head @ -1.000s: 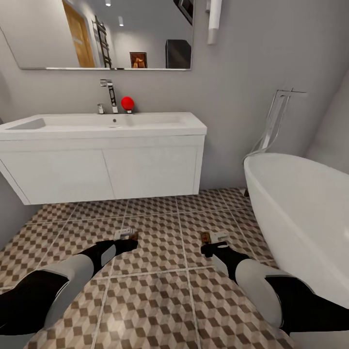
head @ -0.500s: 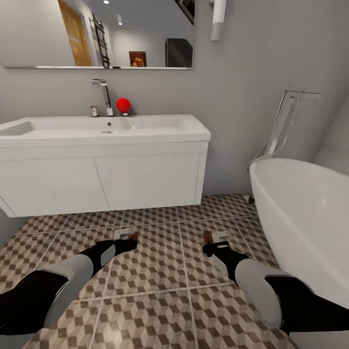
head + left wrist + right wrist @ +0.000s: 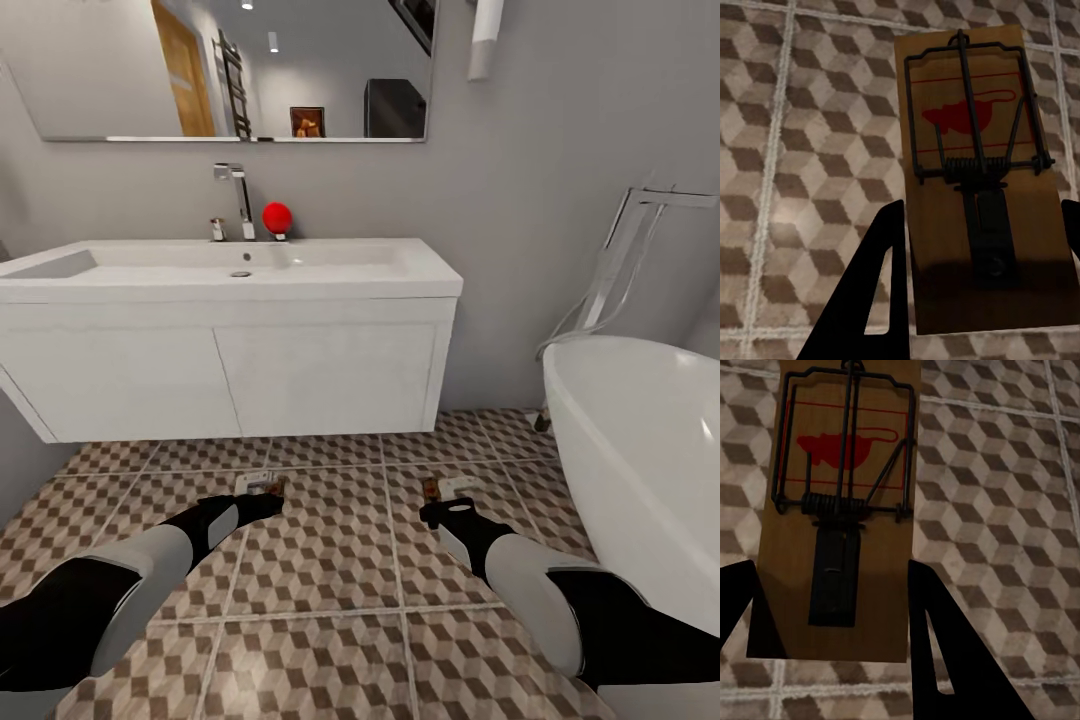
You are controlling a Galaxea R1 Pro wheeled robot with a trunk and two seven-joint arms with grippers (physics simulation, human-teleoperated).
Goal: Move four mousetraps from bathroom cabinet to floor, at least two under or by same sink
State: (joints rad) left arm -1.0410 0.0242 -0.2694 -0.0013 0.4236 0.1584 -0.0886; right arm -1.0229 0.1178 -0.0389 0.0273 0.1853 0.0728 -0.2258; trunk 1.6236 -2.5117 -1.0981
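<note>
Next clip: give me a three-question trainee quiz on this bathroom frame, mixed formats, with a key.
1. True or false: each gripper holds a mousetrap.
2. Which stands at the view's right? A) bathtub B) toilet C) cabinet
3. Fill in: the red ball sits on the ___ beside the faucet.

Key:
1. True: the left gripper grips the left mousetrap, and the right gripper grips the right mousetrap, both above the bathroom floor.
2. A, the bathtub.
3. Sink; red ball, faucet.

Two mousetraps (image 3: pixel 979 180) (image 3: pixel 840 510), one sink (image 3: pixel 230 268), one bathtub (image 3: pixel 640 440), one mirror (image 3: pixel 220 70).
</note>
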